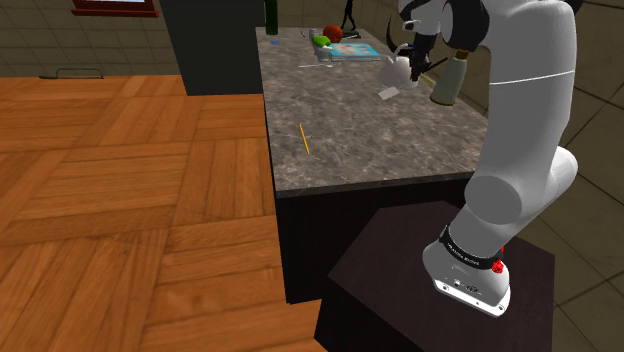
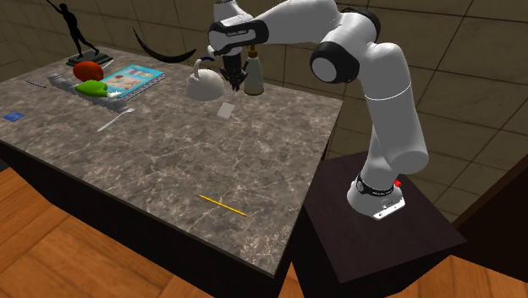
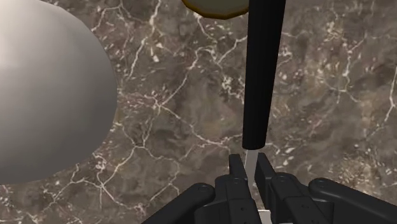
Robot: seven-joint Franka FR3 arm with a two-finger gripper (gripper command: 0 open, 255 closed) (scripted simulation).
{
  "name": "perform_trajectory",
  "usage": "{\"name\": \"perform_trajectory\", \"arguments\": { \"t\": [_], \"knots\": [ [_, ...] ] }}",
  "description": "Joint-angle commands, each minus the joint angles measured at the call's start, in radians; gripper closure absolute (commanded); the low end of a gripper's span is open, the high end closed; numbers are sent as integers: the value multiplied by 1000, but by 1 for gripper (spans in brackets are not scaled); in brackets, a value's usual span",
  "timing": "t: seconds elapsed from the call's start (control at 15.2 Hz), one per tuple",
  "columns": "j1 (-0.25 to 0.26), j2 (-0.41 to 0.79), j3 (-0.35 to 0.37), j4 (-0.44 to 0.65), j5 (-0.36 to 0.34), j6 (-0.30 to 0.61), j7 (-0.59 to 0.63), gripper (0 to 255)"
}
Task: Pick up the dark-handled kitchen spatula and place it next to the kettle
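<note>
The dark-handled spatula [image 3: 261, 70] is clamped in the end effector [image 3: 250, 167]. The two black fingers are closed on the thin pale shank just below the handle, a hold that leaves the long black handle projecting freely beyond them. In the second exterior view the pale blade [image 2: 225, 110] is seen hanging below the fingers, low over the marbled surface [image 2: 169, 161]. Whether it touches the surface cannot be told.

The kettle [image 3: 44, 89] is found just beside the held tool, its rounded pale body apart from the handle, and a bottle [image 2: 252, 74] stands close on the other side. The spatula is thus held over the bare strip between the two — a spot that fits the task, since it lies next to the kettle.

The transport is judged nearly complete, with lowering and release yet to be done. Some care is called for, as the handle's far end lies near the bottle's base and could knock it.
</note>
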Motion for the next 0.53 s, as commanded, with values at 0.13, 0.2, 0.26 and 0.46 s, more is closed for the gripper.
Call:
{"name": "perform_trajectory", "arguments": {
  "t": [0.13, 0.2, 0.26, 0.46],
  "knots": [
    [2, 10, 5, -40, 9, 48, -5, 255],
    [2, 13, 7, -49, 11, 60, -7, 255],
    [2, 17, 9, -57, 14, 71, -8, 255],
    [1, 30, 14, -81, 23, 105, -13, 255]
  ]
}}
